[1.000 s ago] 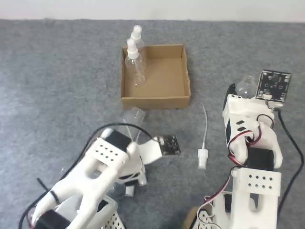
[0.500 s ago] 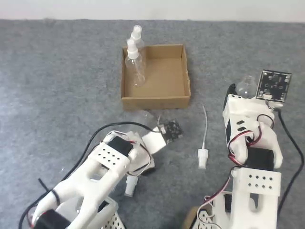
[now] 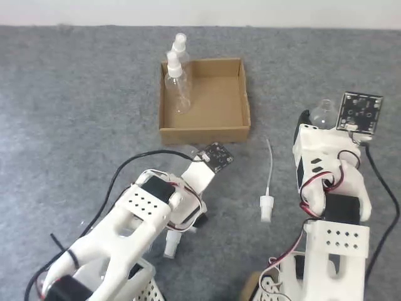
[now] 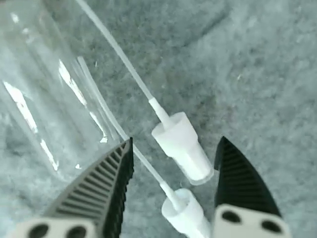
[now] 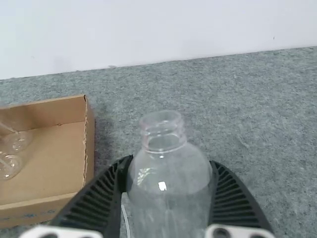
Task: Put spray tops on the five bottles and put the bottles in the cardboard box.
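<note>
My left gripper (image 4: 176,141) is open, low over the grey mat, with two white spray tops (image 4: 182,148) (image 4: 185,215) lying between its fingers. A clear capless bottle (image 4: 44,94) lies just beside one finger. My right gripper (image 5: 171,162) is shut on an upright clear bottle (image 5: 166,173) with an open neck, seen in the high view (image 3: 322,113) right of the cardboard box (image 3: 203,133). Two bottles with spray tops (image 3: 176,78) stand in the box's far left corner. Another spray top (image 3: 267,205) with a long tube lies between the arms.
The mat left of and behind the box is open. A black cable (image 3: 122,179) loops beside the left arm.
The left arm's wrist has swung forward toward the box and now covers most of the lying bottle. The right arm and its bottle have not moved.
</note>
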